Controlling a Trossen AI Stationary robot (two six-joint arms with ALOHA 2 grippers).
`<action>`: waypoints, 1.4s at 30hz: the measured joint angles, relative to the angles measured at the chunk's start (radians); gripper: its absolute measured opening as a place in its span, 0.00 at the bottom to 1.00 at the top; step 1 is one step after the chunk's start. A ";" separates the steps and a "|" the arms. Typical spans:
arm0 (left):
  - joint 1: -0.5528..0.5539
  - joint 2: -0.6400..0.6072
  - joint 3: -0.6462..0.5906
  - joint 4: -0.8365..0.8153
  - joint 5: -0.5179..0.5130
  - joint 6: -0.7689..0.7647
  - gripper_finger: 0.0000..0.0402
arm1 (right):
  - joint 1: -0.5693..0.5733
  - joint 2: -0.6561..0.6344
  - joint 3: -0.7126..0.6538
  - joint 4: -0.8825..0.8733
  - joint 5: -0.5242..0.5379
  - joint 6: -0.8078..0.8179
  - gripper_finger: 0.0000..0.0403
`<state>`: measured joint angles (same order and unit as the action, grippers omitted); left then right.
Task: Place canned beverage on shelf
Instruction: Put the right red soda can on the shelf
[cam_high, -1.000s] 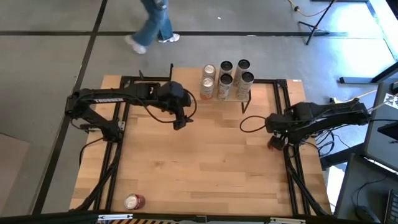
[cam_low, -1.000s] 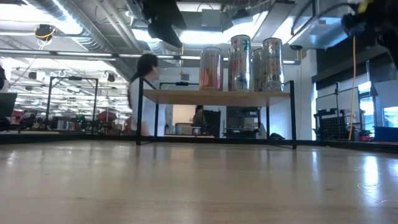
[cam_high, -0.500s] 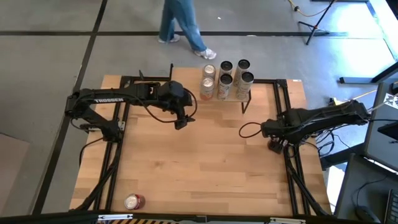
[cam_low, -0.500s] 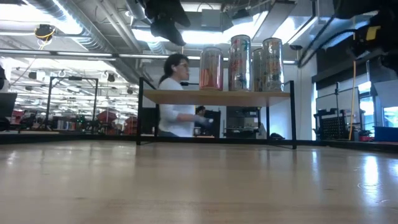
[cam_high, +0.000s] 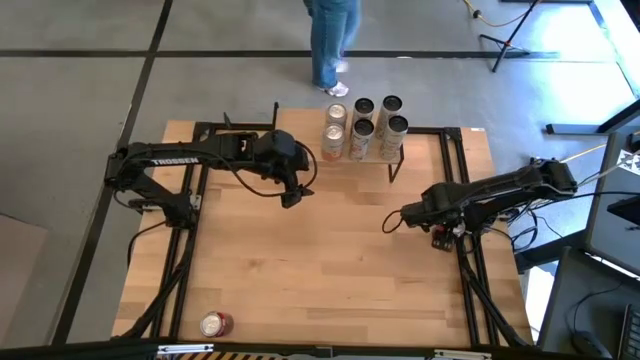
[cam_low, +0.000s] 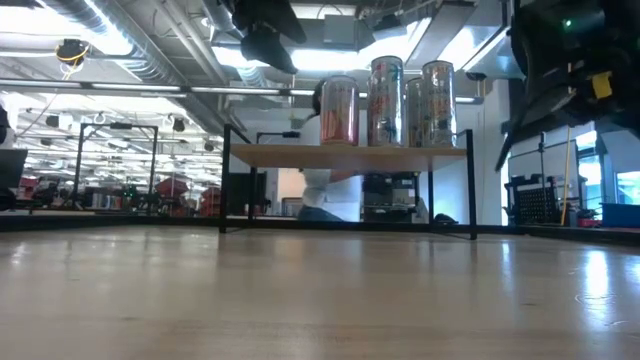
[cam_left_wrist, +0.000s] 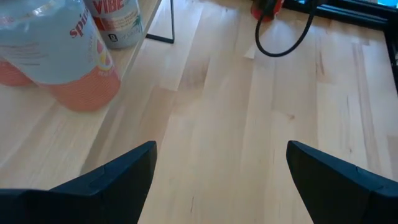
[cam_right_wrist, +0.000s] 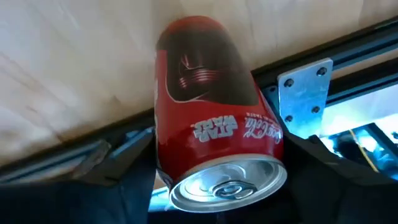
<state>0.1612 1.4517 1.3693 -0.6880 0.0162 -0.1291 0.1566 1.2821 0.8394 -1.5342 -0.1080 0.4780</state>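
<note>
Right gripper (cam_right_wrist: 214, 168) low at the surface's (cam_high: 330, 260) 3 o'clock edge, fingers either side of a red can (cam_right_wrist: 211, 118) beside the black frame rail; cannot tell whether clamped or only flanking it. Left gripper (cam_left_wrist: 221, 168) released, fingers spread wide, hovering toward 11 o'clock. Shelf (cam_low: 350, 155) at 12 o'clock, six cans (cam_high: 362, 128) standing on top. Second red can (cam_high: 215, 324) lying at 7 o'clock. Person (cam_high: 332, 40) on the floor beyond 12 o'clock.
</note>
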 joint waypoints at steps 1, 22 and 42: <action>0.000 0.000 0.000 0.000 0.000 -0.002 0.86 | 0.000 0.002 0.001 -0.002 0.000 -0.011 0.66; -0.250 0.001 -0.107 0.170 -0.126 -0.244 0.86 | 0.000 0.015 0.418 0.289 0.210 -0.144 0.63; -0.460 0.092 -0.168 0.495 -0.362 -0.532 0.72 | 0.170 0.082 0.443 0.657 0.205 -0.133 0.63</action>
<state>-0.2990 1.5438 1.2013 -0.1925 -0.3462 -0.6607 0.3269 1.3638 1.2822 -0.8773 0.0975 0.3445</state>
